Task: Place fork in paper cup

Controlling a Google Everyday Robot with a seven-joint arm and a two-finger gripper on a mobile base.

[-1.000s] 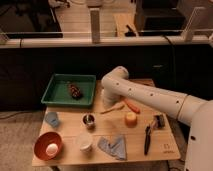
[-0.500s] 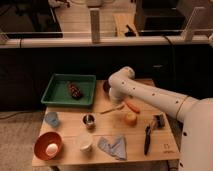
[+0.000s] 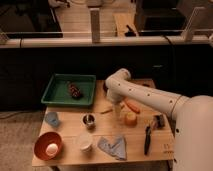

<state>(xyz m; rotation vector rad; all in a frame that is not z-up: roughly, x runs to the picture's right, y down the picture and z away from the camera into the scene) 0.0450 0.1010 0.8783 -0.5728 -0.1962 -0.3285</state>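
Observation:
The fork (image 3: 106, 110) is a thin pale tan piece lying flat on the wooden table (image 3: 70, 131), just right of the small metal cup (image 3: 89, 120). The white paper cup (image 3: 84, 142) stands upright near the table's front edge, left of the blue cloth (image 3: 113, 146). My gripper (image 3: 116, 105) hangs low over the table at the end of the white arm (image 3: 150, 97). It is over the fork, whose right end shows past the gripper. The arm hides most of it.
A green tray (image 3: 55, 95) with a dark object stands at the back left. An orange bowl (image 3: 41, 150) with a white ball and a blue cup (image 3: 52, 119) are front left. An orange-yellow block (image 3: 130, 118) and a black-handled tool (image 3: 147, 135) lie on the right.
The arm's bent end has shifted slightly and dropped lower toward the table by the fork. The fork and the other objects have stayed in place.

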